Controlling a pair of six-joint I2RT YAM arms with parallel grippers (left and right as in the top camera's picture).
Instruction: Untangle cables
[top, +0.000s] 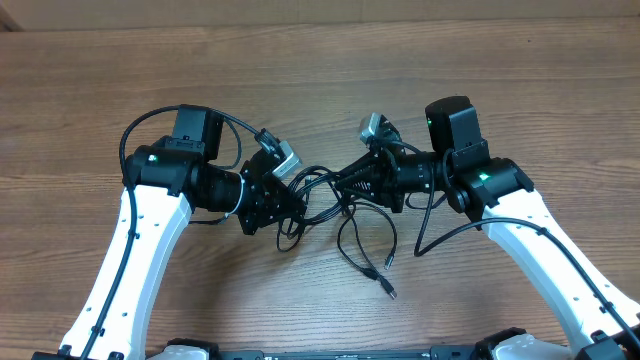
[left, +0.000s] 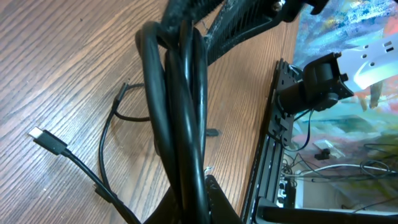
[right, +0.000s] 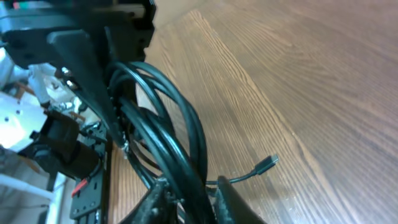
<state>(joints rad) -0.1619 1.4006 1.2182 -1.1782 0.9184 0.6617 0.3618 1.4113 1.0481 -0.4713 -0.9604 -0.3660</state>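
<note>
A bundle of thin black cables (top: 322, 187) hangs stretched between my two grippers above the middle of the wooden table. The left gripper (top: 292, 203) is shut on the bundle's left part; in its wrist view the cables (left: 180, 112) run up from its fingertips (left: 219, 198) toward the right gripper (left: 239, 25). My right gripper (top: 348, 184) has its jaws closed against the bundle's right part, and the cables (right: 180, 140) pass between its fingers (right: 231, 200). Loose strands droop to the table, ending in small plugs (top: 390, 291) (left: 47, 140) (right: 268, 163).
The wooden table (top: 320, 70) spreads wide behind the arms. A black rail (left: 272, 143) runs along the table's front edge, with clutter and wires beyond it. Each arm's own thick black wire loops beside it (top: 135, 130) (top: 440, 235).
</note>
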